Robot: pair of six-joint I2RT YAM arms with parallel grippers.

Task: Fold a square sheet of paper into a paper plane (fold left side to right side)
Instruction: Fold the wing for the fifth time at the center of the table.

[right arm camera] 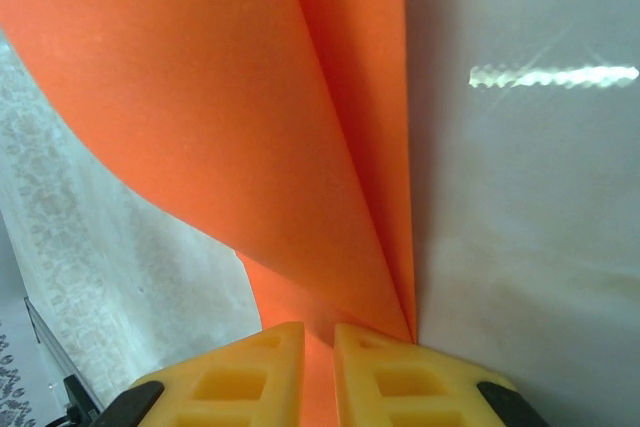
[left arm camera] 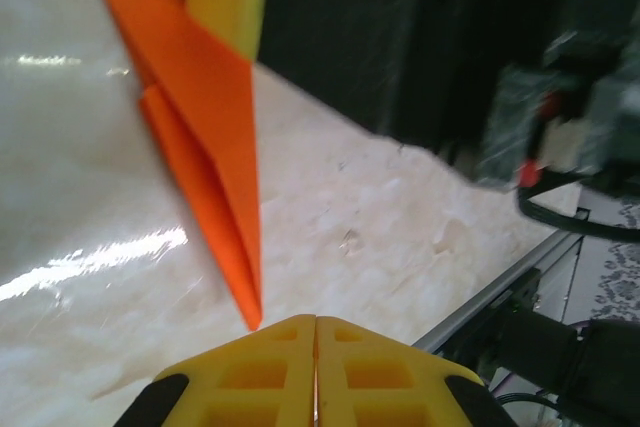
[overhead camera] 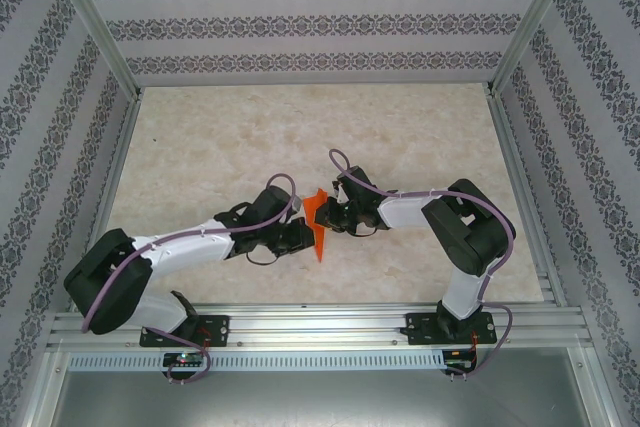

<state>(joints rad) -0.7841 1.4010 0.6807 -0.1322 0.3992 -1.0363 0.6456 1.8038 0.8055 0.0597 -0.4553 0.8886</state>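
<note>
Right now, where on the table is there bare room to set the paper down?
Crowded: near centre, where the left hand and right hand meet at the orange paper. Free: the far half of the table, from there up to the back wall, side to side.

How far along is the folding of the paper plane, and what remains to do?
Done: the orange paper is already folded into layered flaps narrowing to a point. Hands: the right gripper is part open over it; the left gripper is shut beside the tip, not on it. Remaining: one flap curls open, so probably more creasing and flattening.
</note>
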